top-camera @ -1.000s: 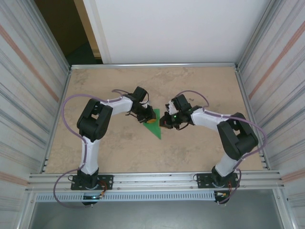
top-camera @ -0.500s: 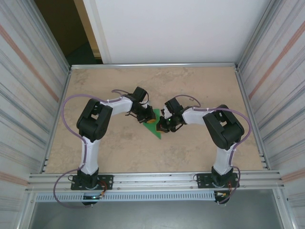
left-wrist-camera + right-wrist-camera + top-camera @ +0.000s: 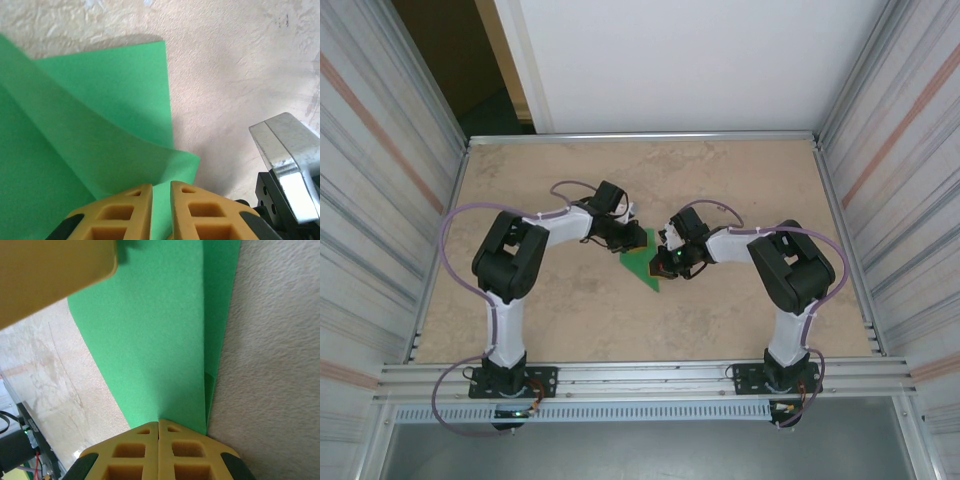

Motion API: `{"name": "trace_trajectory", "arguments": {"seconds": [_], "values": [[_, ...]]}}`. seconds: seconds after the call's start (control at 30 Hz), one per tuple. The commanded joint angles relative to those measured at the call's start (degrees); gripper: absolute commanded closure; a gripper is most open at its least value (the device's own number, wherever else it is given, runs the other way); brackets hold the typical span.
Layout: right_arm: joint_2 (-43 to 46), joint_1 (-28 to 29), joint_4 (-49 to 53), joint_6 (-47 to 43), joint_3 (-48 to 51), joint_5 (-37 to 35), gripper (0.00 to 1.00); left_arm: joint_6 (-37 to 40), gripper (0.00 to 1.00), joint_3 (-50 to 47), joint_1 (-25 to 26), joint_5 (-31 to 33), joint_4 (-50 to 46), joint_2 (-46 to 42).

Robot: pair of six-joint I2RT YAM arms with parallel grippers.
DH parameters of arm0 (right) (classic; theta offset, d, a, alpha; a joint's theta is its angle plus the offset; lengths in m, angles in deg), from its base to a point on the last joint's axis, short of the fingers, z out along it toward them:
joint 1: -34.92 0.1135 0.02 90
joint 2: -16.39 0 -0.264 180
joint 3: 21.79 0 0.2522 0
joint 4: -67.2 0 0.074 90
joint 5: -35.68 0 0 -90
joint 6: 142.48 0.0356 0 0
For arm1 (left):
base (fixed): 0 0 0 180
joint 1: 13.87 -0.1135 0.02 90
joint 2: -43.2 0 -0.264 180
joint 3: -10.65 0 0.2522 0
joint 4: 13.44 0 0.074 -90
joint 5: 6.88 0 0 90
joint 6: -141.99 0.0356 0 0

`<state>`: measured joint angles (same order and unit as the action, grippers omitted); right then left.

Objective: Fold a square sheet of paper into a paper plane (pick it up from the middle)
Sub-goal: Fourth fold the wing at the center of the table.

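Observation:
The square sheet of paper [image 3: 642, 264], bright green and folded to a triangle pointing toward the arms, lies mid-table. My left gripper [image 3: 631, 242] sits at its far left edge. In the left wrist view its jaws [image 3: 161, 186] stand a narrow gap apart, a lifted, curling flap of the paper [image 3: 100, 115] running down into that gap. My right gripper [image 3: 666, 263] is at the paper's right side. Its fingertips [image 3: 159, 421] are nearly shut, most likely pinching the edge of the layered paper [image 3: 160, 330].
The beige table [image 3: 750, 180] is walled by corrugated panels left [image 3: 380, 200] and right [image 3: 900, 180], with a metal rail [image 3: 650, 378] at the near edge. A silver and black part of the other arm [image 3: 287, 160] sits close right of my left fingers.
The right arm swung its elbow in and its gripper came down at the paper's edge. The left arm shifted slightly left and back, staying at the paper's edge.

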<state>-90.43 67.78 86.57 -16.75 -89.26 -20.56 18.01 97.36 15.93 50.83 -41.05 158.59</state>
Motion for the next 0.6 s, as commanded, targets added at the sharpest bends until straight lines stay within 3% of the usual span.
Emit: {"name": "trace_trajectory", "arguments": {"seconds": [0.0, 0.4, 0.57], "values": [[-3.0, -0.3, 9.5, -1.8, 3.3, -5.2, 1.0, 3.1, 0.83, 0.3, -0.5, 0.8, 0.5, -0.1], [-3.9, -0.2, 11.2, -2.6, 3.4, -6.0, 1.0, 5.4, 0.84, 3.4, -3.1, 4.5, -2.4, 6.5], [-5.9, 0.6, 15.4, -6.0, 2.6, -8.7, 1.0, 10.7, 0.85, 9.5, -7.1, 6.9, -9.8, 9.5]]}}
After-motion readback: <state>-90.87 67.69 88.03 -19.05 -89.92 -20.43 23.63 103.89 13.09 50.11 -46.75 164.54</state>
